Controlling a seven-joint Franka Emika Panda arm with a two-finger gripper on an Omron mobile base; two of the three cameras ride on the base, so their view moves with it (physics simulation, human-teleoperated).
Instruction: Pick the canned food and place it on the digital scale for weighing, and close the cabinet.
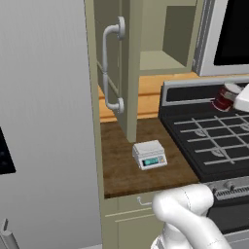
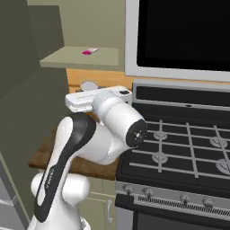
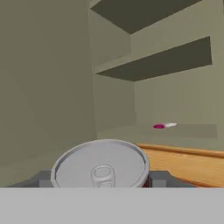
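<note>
The canned food (image 1: 224, 97), dark red with a silvery top, hangs above the stove's back left corner, and my gripper (image 1: 233, 100) is shut on it. In the hand view its pale lid (image 3: 101, 165) sits between my two dark fingertips (image 3: 158, 178). From the right base view the lid (image 2: 89, 85) peeks out behind my white hand. The digital scale (image 1: 150, 154) stands on the wooden counter (image 1: 119, 168), well left of and below the can, its top bare. The cabinet door (image 1: 127, 90) stands open, its grey bar handle (image 1: 108, 68) facing left.
The black stove (image 1: 214, 143) lies right of the counter under a microwave (image 1: 228, 34). A small pink and white item (image 2: 90, 51) rests on the open cabinet's shelf (image 1: 160, 61). A grey fridge (image 1: 44, 121) fills the left. A beige drawer (image 1: 129, 209) sits below the counter.
</note>
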